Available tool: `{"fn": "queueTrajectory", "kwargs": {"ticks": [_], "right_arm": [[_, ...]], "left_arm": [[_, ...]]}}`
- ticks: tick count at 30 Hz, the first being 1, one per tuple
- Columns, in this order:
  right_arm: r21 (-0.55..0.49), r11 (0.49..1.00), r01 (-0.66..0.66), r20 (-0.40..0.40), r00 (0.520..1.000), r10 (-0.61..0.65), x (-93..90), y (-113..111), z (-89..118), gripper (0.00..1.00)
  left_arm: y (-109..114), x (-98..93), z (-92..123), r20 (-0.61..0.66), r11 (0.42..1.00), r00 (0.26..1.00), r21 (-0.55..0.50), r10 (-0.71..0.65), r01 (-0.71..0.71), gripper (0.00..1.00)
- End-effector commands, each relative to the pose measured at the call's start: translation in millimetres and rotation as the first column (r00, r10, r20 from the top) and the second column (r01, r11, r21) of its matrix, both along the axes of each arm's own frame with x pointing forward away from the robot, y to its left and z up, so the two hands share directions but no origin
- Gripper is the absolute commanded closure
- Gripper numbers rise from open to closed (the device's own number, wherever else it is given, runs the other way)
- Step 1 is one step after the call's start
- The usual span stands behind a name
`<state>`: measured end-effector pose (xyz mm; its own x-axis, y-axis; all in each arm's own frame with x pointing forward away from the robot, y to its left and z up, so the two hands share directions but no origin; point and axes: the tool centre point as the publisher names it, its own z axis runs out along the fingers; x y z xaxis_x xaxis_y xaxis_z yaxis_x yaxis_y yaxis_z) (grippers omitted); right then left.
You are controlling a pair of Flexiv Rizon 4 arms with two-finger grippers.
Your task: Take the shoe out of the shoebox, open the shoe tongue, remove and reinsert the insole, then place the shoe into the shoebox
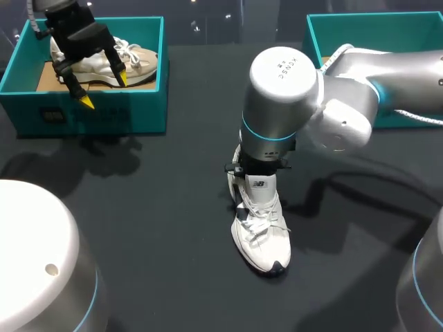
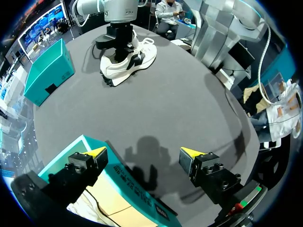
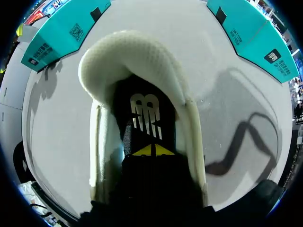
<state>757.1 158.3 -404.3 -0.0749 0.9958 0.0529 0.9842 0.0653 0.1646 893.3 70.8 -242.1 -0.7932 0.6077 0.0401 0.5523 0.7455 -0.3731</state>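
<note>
**Right gripper deep in white shoe while left hangs over box**

A white shoe [image 1: 259,232] stood on the dark table [image 1: 152,228], outside both boxes. The right gripper [image 3: 152,150] reached down into its opening with the padded tongue [image 3: 128,61] just ahead. Its yellow tips were drawn together against the dark insole [image 3: 147,118], which bore a white logo. Whether they pinched the insole could not be told. A small logo patch [image 1: 259,184] showed on the tongue. Farther back, the left gripper [image 1: 104,90] hung with fingers wide apart over the front wall of the left shoebox [image 1: 90,114]. That teal box carried a dark printed label [image 1: 52,115] and held a beige shoe [image 1: 135,62] on brown card [image 1: 43,76]. A second teal shoebox [image 1: 332,28] sat at the far right, its inside largely hidden by the right arm [image 1: 346,104].
</note>
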Motion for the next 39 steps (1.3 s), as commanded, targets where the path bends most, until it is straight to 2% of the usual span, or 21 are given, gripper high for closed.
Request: {"fn": "queueTrajectory", "kwargs": {"ticks": [1, 8, 12, 17, 24, 30, 34, 39], "right_arm": [[-0.001, 1.000, -0.009, 0.077, 0.997, 0.009, -12.6, 3, -24, 1.00], [0.005, 1.000, -0.025, 0.273, 0.962, 0.022, 9.5, 2, 30, 1.00], [0.015, 0.999, -0.040, 0.345, 0.938, 0.033, 26.0, 0, 44, 1.00], [0.018, 0.998, -0.068, 0.391, 0.919, 0.055, 42.1, 2, 51, 1.00], [0.048, 0.992, -0.117, 0.418, 0.904, 0.087, 64.3, 7, 39, 1.00], [0.061, 0.987, -0.149, 0.381, 0.917, 0.115, 73.0, 21, 14, 1.00], [0.053, 0.991, -0.123, 0.321, 0.942, 0.100, 67.9, 20, -7, 1.00], [0.047, 0.996, -0.074, 0.241, 0.969, 0.061, 44.8, 9, -28, 1.00]], "left_arm": [[0, 0.1, 0, 0.000, 1.000, 1.000, 0.002, -0.001, 0.001, 0.00], [0, 0.1, 0, 0.000, 1.000, 1.000, 0.002, -0.001, 0.001, 0.00], [0, 0.1, 0, 0.000, 1.000, 1.000, 0.002, -0.001, 0.001, 0.00], [0, 0.1, 0, 0.000, 1.000, 1.000, 0.002, -0.001, 0.001, 0.00], [0, 0.1, 0, 0.000, 1.000, 1.000, 0.002, -0.001, 0.001, 0.00], [0, 0.1, 0, 0.000, 1.000, 1.000, 0.002, -0.001, 0.001, 0.00], [0, 0.1, 0, 0.000, 1.000, 1.000, 0.002, -0.001, 0.001, 0.00], [0, 0.1, 0, 0.000, 1.000, 1.000, 0.002, -0.001, 0.001, 0.00]]}}
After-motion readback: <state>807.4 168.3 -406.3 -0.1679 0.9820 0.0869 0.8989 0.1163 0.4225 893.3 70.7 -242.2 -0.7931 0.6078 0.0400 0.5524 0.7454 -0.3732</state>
